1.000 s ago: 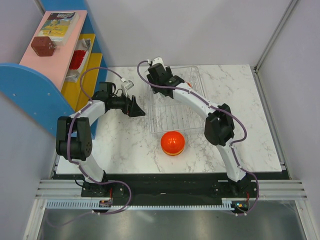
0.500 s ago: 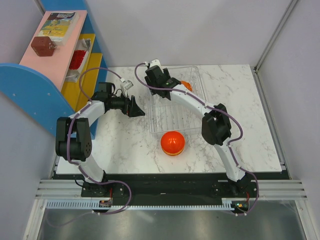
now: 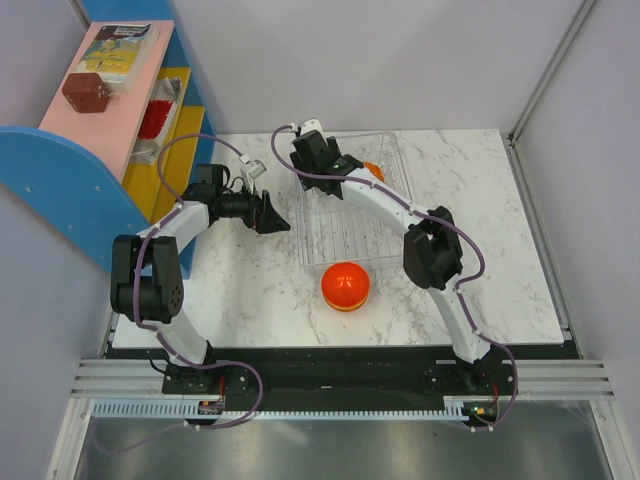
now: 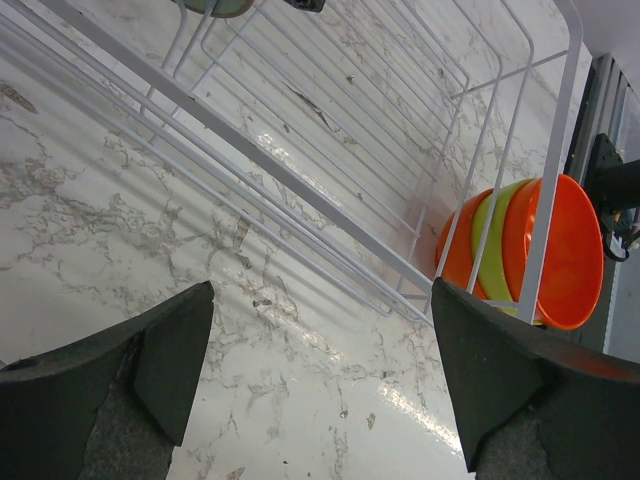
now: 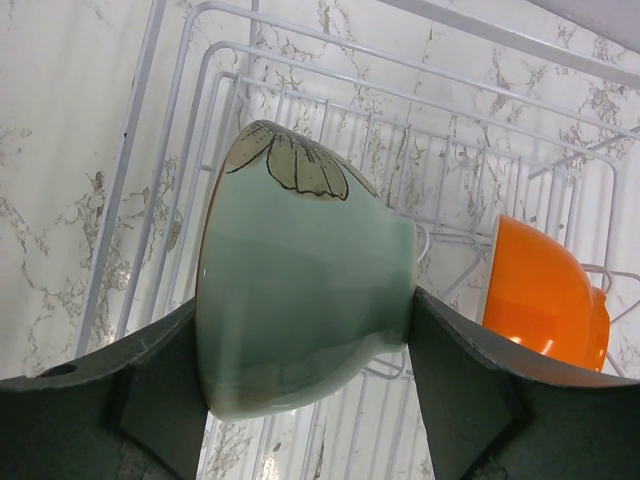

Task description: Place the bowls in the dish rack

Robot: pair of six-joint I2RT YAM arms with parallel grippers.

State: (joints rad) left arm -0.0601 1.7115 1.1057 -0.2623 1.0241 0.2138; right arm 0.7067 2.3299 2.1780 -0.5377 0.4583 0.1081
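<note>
Dish rack (image 3: pixel 350 200) sits toward the back of the marble table (image 3: pixel 500 280), long side running away from the arms, and it's mostly bare wire so far.

The right arm (image 3: pixel 400 205) reaches diagonally over it to the far-left corner. Over the last second it pulled its elbow in a touch and nudged the wrist left, which uncovered more of the orange bowl in the rack (image 3: pixel 371 171) in the overhead view. In the last half second it's basically frozen. My read: it's done lining up and is about to set down.

The left arm (image 3: pixel 190 215) hasn't budged. It's parked just off the rack's left side.

The orange stack (image 3: pixel 345 285) is on the table right at the rack's near end, outside it. From the left wrist view it looks like a yellow-green bowl nested in orange ones. That's the work left.

The green bowl (image 5: pixel 300 200) is tipped on its side over the far-left wires, near the orange bowl in the rack. Can't tell if it touches the wire yet.

The right gripper (image 5: pixel 303 305) is clamped on that green bowl, one finger at the mouth, one at the base. The left gripper (image 4: pixel 320 330) is spread wide with nothing in it, aimed at the rack's low side wall.
</note>
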